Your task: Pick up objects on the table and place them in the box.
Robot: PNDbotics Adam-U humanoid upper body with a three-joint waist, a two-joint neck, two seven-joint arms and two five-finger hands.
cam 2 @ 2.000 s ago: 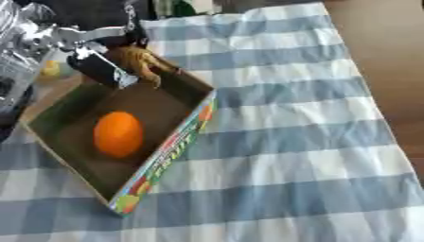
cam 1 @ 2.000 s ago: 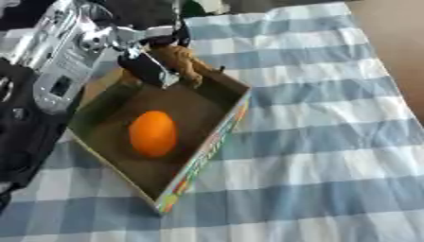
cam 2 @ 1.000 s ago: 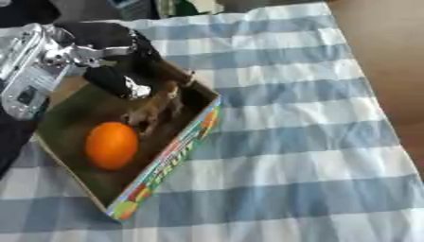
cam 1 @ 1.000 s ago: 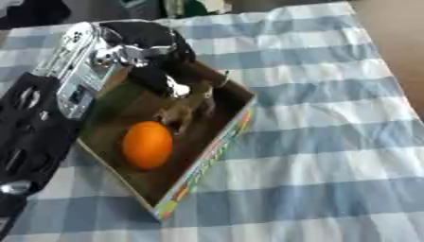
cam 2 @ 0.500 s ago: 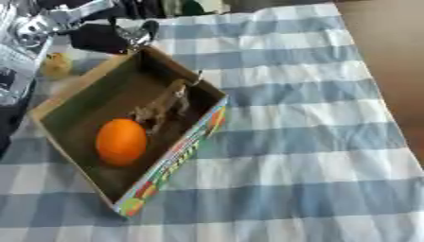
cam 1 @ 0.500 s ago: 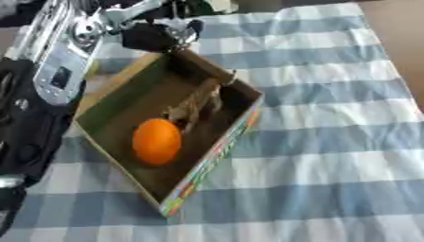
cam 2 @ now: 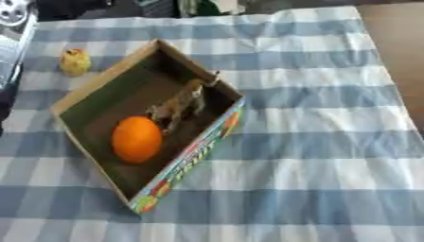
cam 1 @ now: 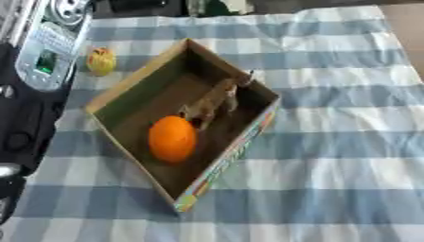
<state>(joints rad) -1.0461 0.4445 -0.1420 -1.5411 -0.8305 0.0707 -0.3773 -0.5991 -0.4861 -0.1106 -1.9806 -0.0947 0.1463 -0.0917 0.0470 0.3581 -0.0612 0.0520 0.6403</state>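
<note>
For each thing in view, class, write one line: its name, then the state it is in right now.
Box: open, on the checked cloth.
Orange: inside the box, near its middle.
Brown toy animal: inside the box, beside the orange, against the far right wall.
Yellow thing: outside the box, on the cloth to its far left.
Cloth: spread flat over the table.
Left arm: at the left edge; hand not seen.

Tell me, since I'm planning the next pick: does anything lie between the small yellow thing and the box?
Nothing visible does. The yellow thing lies on the cloth just outside the box's far-left wall, with only bare checked cloth between them.
</note>
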